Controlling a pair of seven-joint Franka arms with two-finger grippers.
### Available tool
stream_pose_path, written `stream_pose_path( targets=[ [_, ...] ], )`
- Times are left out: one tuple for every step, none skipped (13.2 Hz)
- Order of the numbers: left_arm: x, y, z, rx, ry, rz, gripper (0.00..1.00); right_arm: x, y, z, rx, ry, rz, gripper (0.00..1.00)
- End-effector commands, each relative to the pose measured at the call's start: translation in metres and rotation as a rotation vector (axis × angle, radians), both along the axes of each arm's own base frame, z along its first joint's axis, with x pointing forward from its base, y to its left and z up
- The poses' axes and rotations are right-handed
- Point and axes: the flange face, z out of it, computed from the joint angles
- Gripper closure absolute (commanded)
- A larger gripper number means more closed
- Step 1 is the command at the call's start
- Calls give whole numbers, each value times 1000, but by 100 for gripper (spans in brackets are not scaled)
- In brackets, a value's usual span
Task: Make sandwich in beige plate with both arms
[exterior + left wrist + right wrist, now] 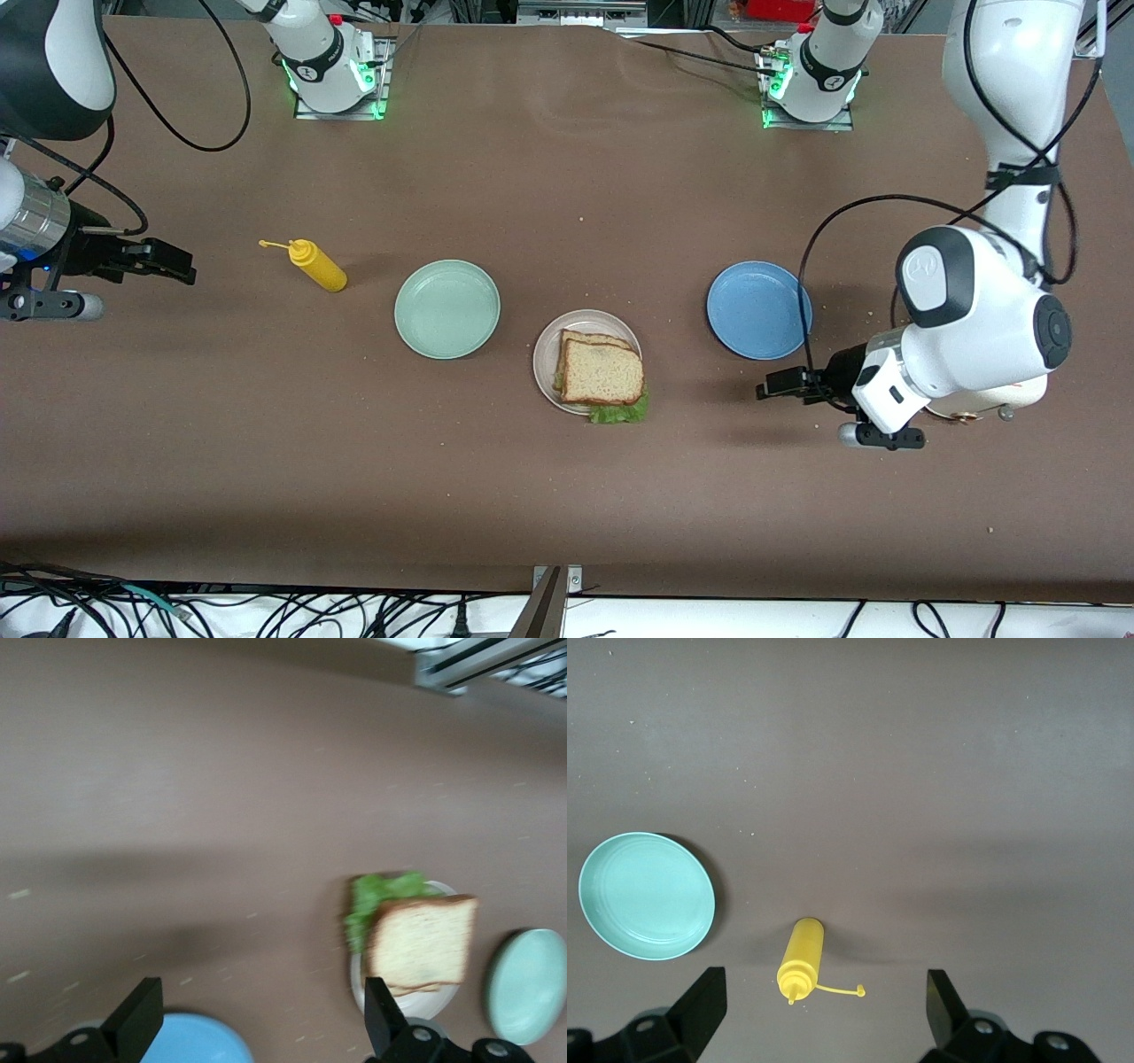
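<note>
1. The sandwich (602,370) lies on the beige plate (546,350), near the middle of the table (567,496); its top slice of speckled brown bread sits a little askew over the lower slice, and a frilly green lettuce leaf (620,411) pokes out past the plate's rim on the edge nearest the front camera.
2. My left gripper (780,385) hangs low over the bare table, toward the left arm's end, just nearer the front camera than the blue plate (758,309); its jaws are spread wide and hold nothing; in my left wrist view the sandwich shows beyond the tip of the right-hand finger.
3. My right gripper (168,261) hangs over the table at the right arm's end, jaws likewise released and empty; a yellow squeeze bottle (317,265) lies on its side just beside it, its cap dangling on a thin strap.
4. The mint green plate (447,308) sits between the bottle and the beige plate, with nothing on it; the blue plate is bare too.
</note>
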Motion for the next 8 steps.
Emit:
stream_pose_path(
  targets=[
    [-17,39,28,144,48,-12,0,-7,-2,4,-10,-1,5,0],
    [-24,56,41,173,71,-18,0,-7,-2,4,-11,-2,5,0],
    [-31,65,49,200,100,-28,0,-8,-2,4,-11,1,5,0],
    [-35,81,55,258,106,-30,0,-8,-2,4,-11,2,3,0],
    [-37,96,65,338,91,-42,0,-9,-2,5,-11,2,-23,0],
    [-41,109,70,382,103,-43,0,-9,-1,6,-12,1,-67,0],
    [-44,115,77,399,110,-36,0,-11,0,6,-17,14,-106,0],
    [-48,128,85,400,119,-6,0,-12,2,5,-18,19,-118,0]
  ],
)
